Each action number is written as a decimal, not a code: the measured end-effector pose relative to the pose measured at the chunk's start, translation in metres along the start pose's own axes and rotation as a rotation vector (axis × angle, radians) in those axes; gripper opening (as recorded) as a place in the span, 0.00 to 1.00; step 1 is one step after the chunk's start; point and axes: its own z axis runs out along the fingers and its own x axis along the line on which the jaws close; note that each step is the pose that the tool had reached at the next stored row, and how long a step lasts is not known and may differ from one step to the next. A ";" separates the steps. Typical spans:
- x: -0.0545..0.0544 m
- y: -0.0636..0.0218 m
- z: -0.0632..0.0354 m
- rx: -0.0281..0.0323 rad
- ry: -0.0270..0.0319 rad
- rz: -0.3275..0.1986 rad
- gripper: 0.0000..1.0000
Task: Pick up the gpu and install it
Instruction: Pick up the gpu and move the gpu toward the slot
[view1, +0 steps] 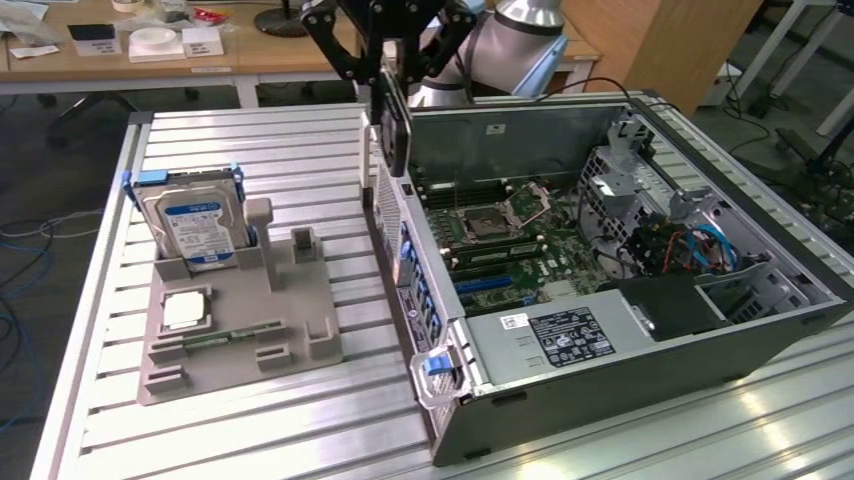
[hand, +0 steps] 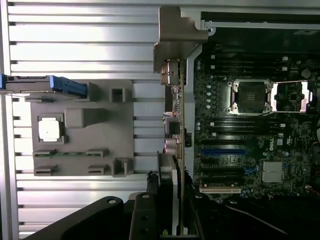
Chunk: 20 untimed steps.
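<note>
Nearest is the open computer case (view1: 641, 400), its power supply (view1: 567, 340) at the near end. Left of it, a gray holder (view1: 240, 340) carries the upright hard drive (view1: 198, 228). Farther back, my claw (view1: 390, 72) is clamped on the gpu (view1: 392, 135), held on edge over the case's left wall.

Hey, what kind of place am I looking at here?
Probably a robotics lab or workshop: an open computer case lies on a slatted metal table, a robot hand holds a graphics card by its edge, and wooden desks stand behind.
</note>
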 end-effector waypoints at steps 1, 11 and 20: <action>-0.002 0.0000 0.0001 0.0000 0.0001 0.000 0.28; -0.019 0.0003 0.0010 0.0000 0.0001 0.000 0.28; -0.037 0.0006 0.0018 -0.0001 0.0000 0.000 0.28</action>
